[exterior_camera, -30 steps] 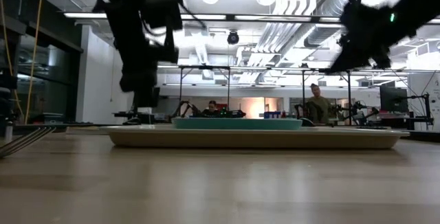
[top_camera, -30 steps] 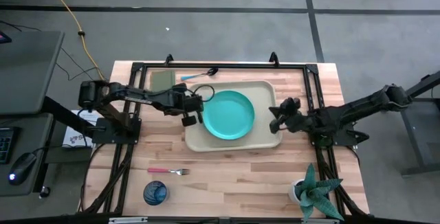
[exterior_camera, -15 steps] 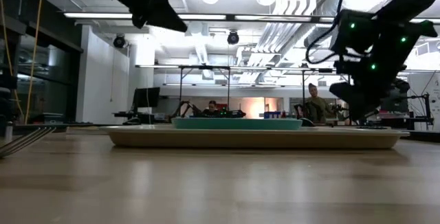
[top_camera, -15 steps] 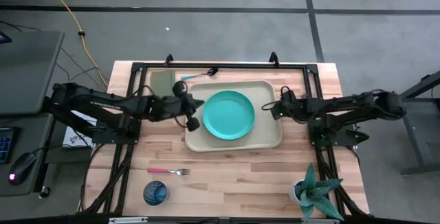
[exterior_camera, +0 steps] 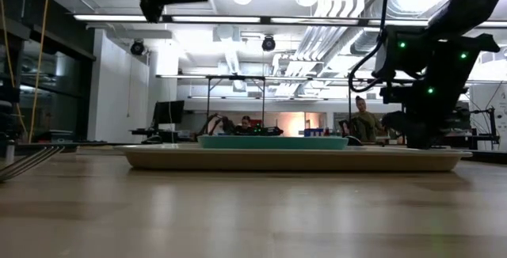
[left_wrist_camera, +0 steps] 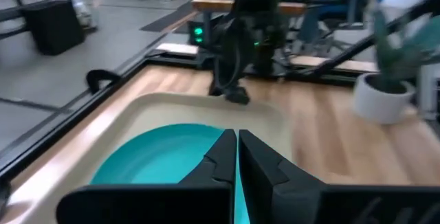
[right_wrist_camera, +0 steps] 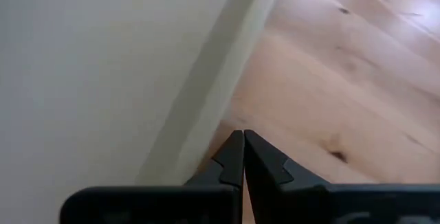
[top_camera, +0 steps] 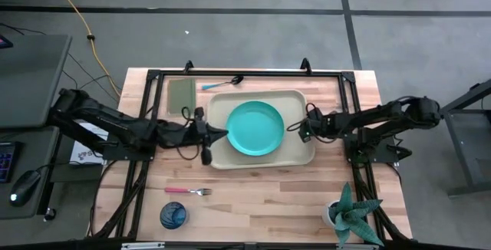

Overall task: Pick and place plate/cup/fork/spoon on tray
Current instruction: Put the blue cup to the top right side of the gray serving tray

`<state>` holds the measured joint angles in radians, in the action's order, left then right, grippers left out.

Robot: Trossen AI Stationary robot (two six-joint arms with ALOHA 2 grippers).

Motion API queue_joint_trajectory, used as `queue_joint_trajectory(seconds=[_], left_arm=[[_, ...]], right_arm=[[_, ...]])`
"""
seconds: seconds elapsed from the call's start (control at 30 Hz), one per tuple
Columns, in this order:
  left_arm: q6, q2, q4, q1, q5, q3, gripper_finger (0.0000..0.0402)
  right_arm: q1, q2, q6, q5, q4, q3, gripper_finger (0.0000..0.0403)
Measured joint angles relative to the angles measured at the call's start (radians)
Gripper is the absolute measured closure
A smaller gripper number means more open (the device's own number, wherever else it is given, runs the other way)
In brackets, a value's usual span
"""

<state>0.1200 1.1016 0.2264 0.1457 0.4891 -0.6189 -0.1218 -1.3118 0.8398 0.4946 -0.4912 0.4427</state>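
The teal plate (top_camera: 255,128) lies on the beige tray (top_camera: 299,155) at mid table. My left gripper (top_camera: 222,131) is shut and hovers level at the plate's left rim, well above it in the low view (exterior_camera: 154,5); its shut fingers show over the plate (left_wrist_camera: 158,169) in the left wrist view. My right gripper (top_camera: 294,127) is shut and low at the tray's right rim (right_wrist_camera: 206,107). The red-handled fork (top_camera: 187,191) and blue cup (top_camera: 173,215) lie near the front left. The blue-handled spoon (top_camera: 222,83) lies behind the tray. My right gripper's shut fingertips (exterior_camera: 417,139) stand down at the tray's right rim (exterior_camera: 444,155), slanting in from the table's right. I cannot tell whether they touch it. My left gripper touches nothing.
An olive-green square (top_camera: 182,91) lies at the far left beside the spoon. A potted plant (top_camera: 349,212) stands at the front right corner. Bare wood lies in front of the tray. People show in the room beyond the table.
My left gripper has risen from beside the plate's left rim and tipped from pointing down to level, pointing toward the table's right. My right gripper has come down at the tray's right rim. The plate and tray have stayed put.
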Motion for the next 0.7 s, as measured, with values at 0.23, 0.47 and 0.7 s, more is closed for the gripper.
queue_joint_trajectory(seconds=[0.23, 0.47, 0.7], left_arm=[[0.0, -0.093, -0.015, 0.089, -0.001, 0.0, 0.0401], [-0.045, -0.105, -0.03, 0.126, 0.0, 0.0, 0.0401], [-0.053, -0.123, -0.241, 0.125, -0.002, -0.069, 0.039]], right_arm=[[0.077, 0.007, 0.057, -0.019, -0.017, 0.0, 0.0403], [0.143, 0.024, 0.107, -0.027, -0.12, 0.0, 0.0403], [0.211, 0.145, 0.241, 0.061, -0.301, 0.0, 0.0403]])
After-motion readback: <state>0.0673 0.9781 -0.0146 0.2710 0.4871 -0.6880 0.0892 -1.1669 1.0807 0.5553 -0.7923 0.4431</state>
